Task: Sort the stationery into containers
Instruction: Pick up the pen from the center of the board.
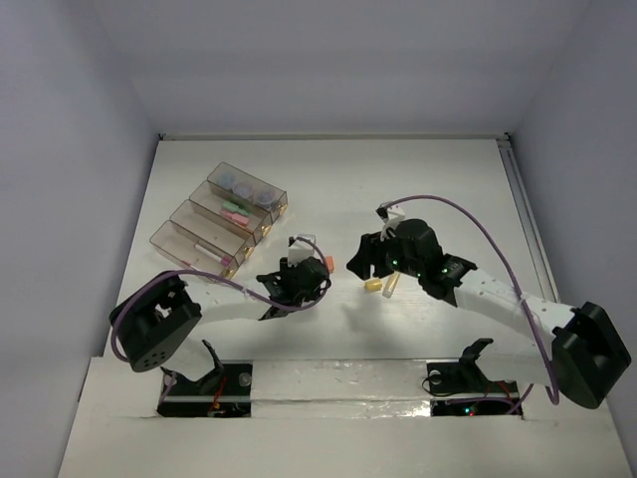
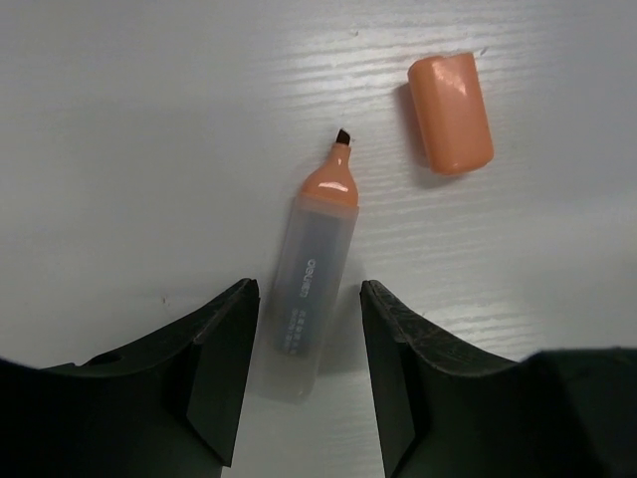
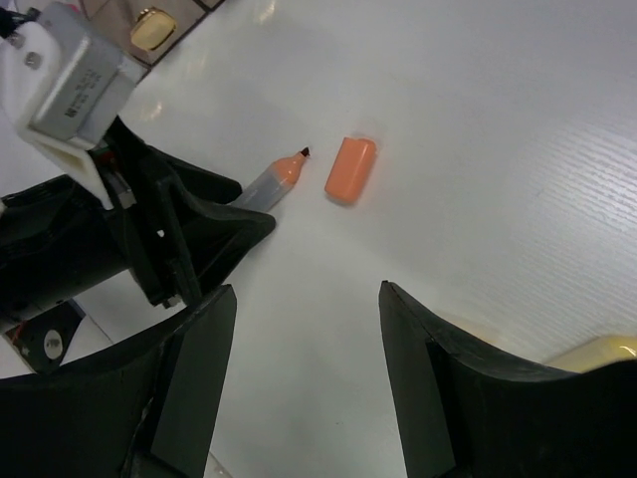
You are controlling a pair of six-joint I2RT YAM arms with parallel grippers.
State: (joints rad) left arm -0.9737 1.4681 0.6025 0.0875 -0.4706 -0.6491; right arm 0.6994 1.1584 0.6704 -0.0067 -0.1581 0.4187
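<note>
- Marker with an orange neck, a dark tip and a clear barrel lies uncapped on the white bench, at the centre of the left wrist view, tip pointing up the frame.
- Its orange cap lies by itself at the upper right of that view, near the tip but not touching it.
- The left claw is released. Its two dark fingers stand on either side of the lower barrel, with a thin gap showing on each side.
- The right claw is also released, with only bare bench between its fingers.
- In the right wrist view, the marker and cap sit above centre, and the left claw fills the left side.
- A yellow stick shows at the lower right edge of the right wrist view, beyond that claw's finger.
- Four clear boxes stand side by side at the upper left of the top view, well apart from the marker.
- One end box holds blue discs, and the next holds pink and green sticks.
</note>
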